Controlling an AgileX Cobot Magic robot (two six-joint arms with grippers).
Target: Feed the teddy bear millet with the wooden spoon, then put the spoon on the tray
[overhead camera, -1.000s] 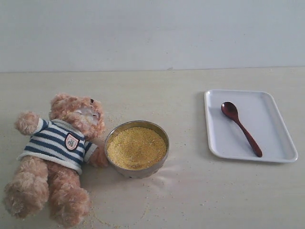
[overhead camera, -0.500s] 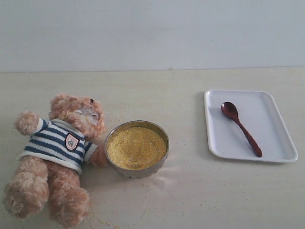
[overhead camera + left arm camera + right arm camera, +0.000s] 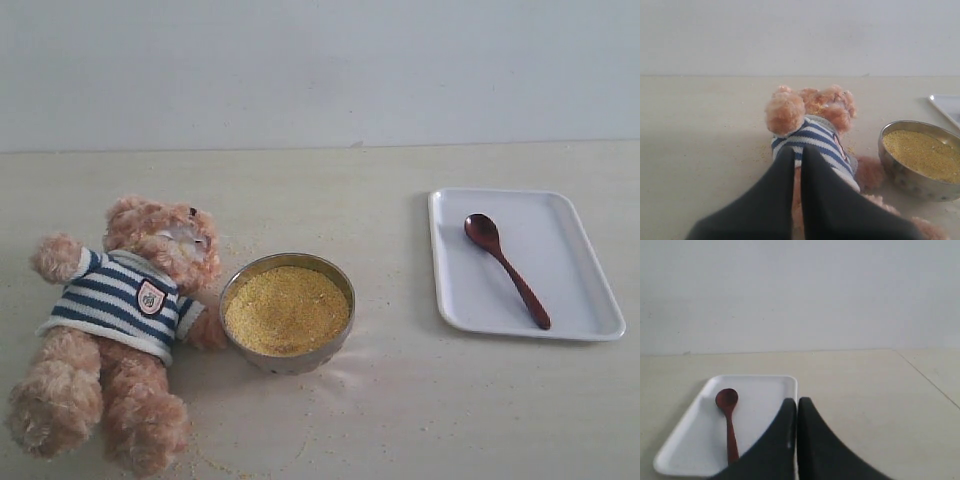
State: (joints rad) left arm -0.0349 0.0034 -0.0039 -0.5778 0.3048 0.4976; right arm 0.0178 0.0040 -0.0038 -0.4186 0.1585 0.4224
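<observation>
Lying on its back at the left of the table (image 3: 420, 400) in the exterior view, you have the bear (image 3: 115, 320). Its striped shirt and badge face up, its head is toward the far wall, and one arm rests against the bowl (image 3: 290, 362).

- Bowl: round, metal, just beside the bear.
- Millet (image 3: 287, 308): a yellow mound filling the bowl nearly to the rim.
- Stray grains (image 3: 760, 152): scattered on the table around bear and bowl.
- Tray (image 3: 575, 235): white, at the right, well apart from the bowl.
- Spoon (image 3: 505, 268): flat inside the tray, oval end toward the far wall, handle running diagonally toward the near right corner, with nothing holding it.
- Your left gripper (image 3: 796, 150): aimed at the bear from its leg end, dark fingers (image 3: 767, 200) pressed together with nothing between them. You cannot tell whether it touches the bear.
- Your right gripper (image 3: 797, 402): aimed toward the tray, with the spoon off to one side and clear of it. Its fingers (image 3: 825, 450) are likewise closed tight and empty.
</observation>
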